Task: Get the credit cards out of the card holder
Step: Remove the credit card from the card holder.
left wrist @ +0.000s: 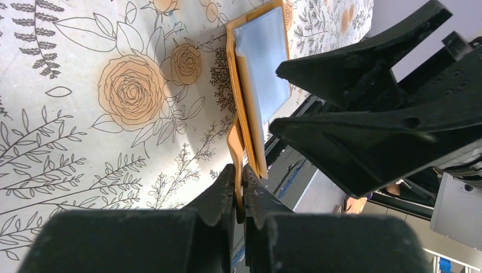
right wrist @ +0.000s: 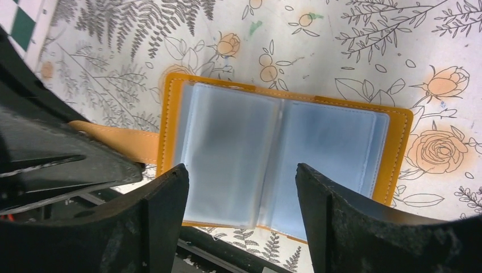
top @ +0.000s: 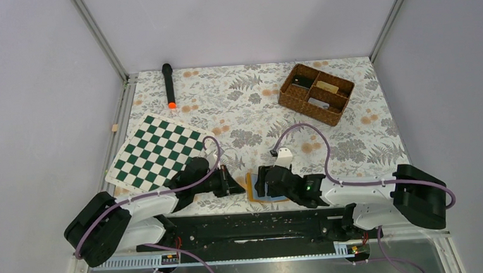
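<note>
The orange card holder (right wrist: 399, 142) lies open on the floral cloth near the front edge, its pale blue plastic sleeves (right wrist: 239, 142) facing up. I cannot tell whether credit cards sit inside the sleeves. My left gripper (left wrist: 239, 173) is shut on the holder's orange strap (left wrist: 235, 141) at the holder's left side (top: 251, 184). My right gripper (right wrist: 241, 170) hangs open just above the sleeves, one finger over each half, and covers most of the holder in the top view (top: 266, 184).
A brown wicker basket (top: 317, 94) at the back right holds a beige flat item (top: 326, 88) and a dark one. A green-and-white chessboard (top: 157, 151) lies at the left. A black stick with an orange tip (top: 169, 85) lies at the back.
</note>
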You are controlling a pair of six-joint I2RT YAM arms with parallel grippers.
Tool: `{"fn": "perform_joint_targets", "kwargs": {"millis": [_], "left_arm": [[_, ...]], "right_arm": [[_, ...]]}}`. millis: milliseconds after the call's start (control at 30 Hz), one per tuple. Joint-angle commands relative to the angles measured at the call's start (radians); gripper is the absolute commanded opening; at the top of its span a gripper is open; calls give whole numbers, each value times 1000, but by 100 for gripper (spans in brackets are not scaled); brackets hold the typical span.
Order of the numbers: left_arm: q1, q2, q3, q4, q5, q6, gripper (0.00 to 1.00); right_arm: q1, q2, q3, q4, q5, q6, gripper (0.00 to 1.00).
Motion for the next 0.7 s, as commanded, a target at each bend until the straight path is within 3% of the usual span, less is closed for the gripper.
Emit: {"fn": "perform_joint_targets", "kwargs": {"millis": [0,433,667], "left_arm": [[-6,-31,-11,30,3,0,0],[-7,-27,-8,30,7,2,0],[-7,-25,-10,27,5,5,0]], "right_arm": [[8,42,64,-28,21,16,77],[11,116,72,40,-47,33,80],[16,130,93,9,-43,17,69]]}}
